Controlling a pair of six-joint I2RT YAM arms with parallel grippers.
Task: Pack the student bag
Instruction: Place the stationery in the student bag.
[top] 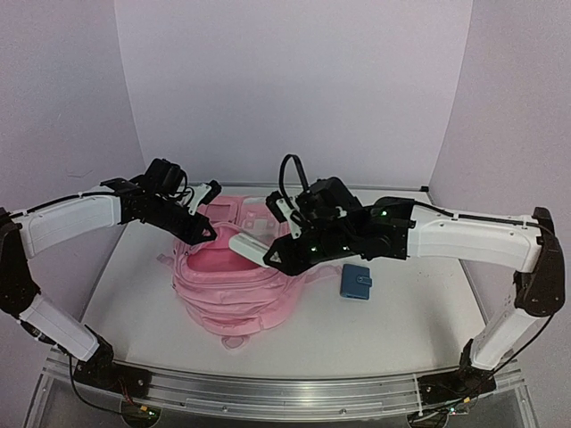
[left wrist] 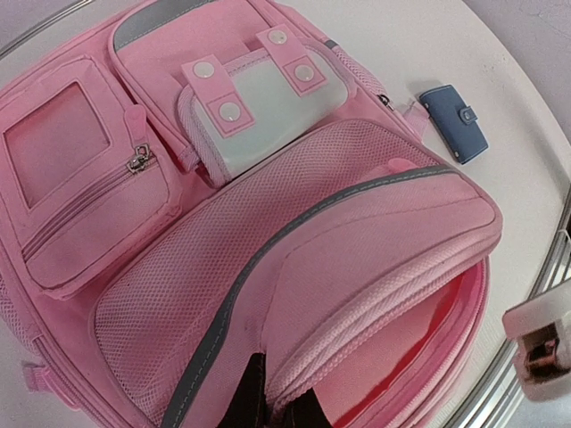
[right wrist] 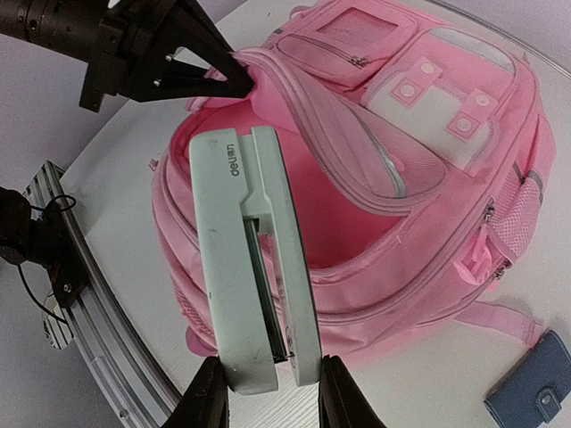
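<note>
— Between the right gripper's (right wrist: 272, 392) fingers, what is that?

— A pale green stapler (right wrist: 254, 259). The two fingers (right wrist: 207, 399) clamp one end of it from either side, so the jaws stand only partway closed. The stapler points away from the wrist, and its far end hangs over the open mouth of the student bag (right wrist: 428, 178). Whether it touches the fabric I cannot tell.

— And the left gripper (right wrist: 234, 76)?

— Pinched fully together on the pink rim of the bag's main opening. The edge it grips is lifted, and the reddish-pink lining shows underneath.

— Where is the bag itself?

— Lying flat on the white worktop (top: 410, 321), a little left of the middle, between the two arms. Its front faces up: a zipped pocket with a clear window, a pale flap with four round snaps, and a mesh panel edged in grey.

— Anything else around it?

— A small blue wallet (top: 357, 281) with a snap tab. It lies flat just right of the bag, near the worktop's middle, and does not touch it. A metal rail (top: 268, 392) runs along the near edge, where both arm bases are bolted.
</note>
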